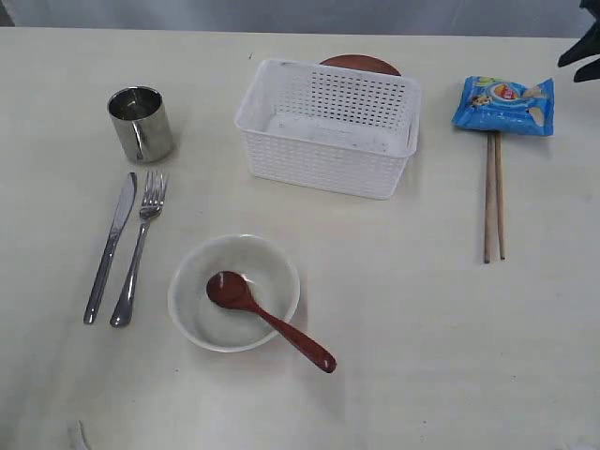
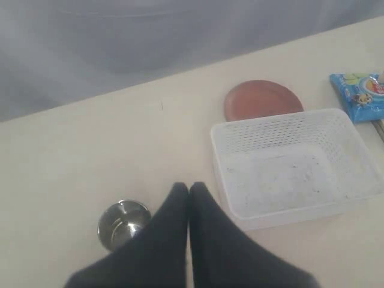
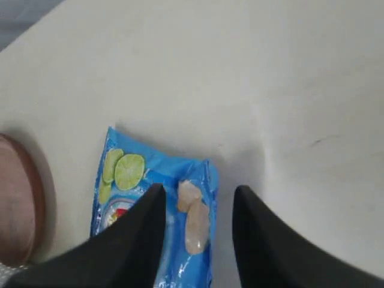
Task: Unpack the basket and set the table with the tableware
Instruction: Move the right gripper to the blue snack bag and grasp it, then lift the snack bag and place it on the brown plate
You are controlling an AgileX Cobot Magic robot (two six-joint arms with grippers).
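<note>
The basket (image 1: 319,169) is empty. The bowl (image 1: 202,281) holds 1 spoon (image 1: 277,325). The left gripper (image 2: 189,187) is closed. The right gripper (image 3: 200,192) is open over the chip bag (image 3: 129,174). Only the left wrist view shows most of the plate (image 2: 261,99).

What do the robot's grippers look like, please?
The left gripper and the right gripper each have two smooth, matt black fingers, broad at the base and narrowing to rounded tips. No cables, markings or labels show on them.
</note>
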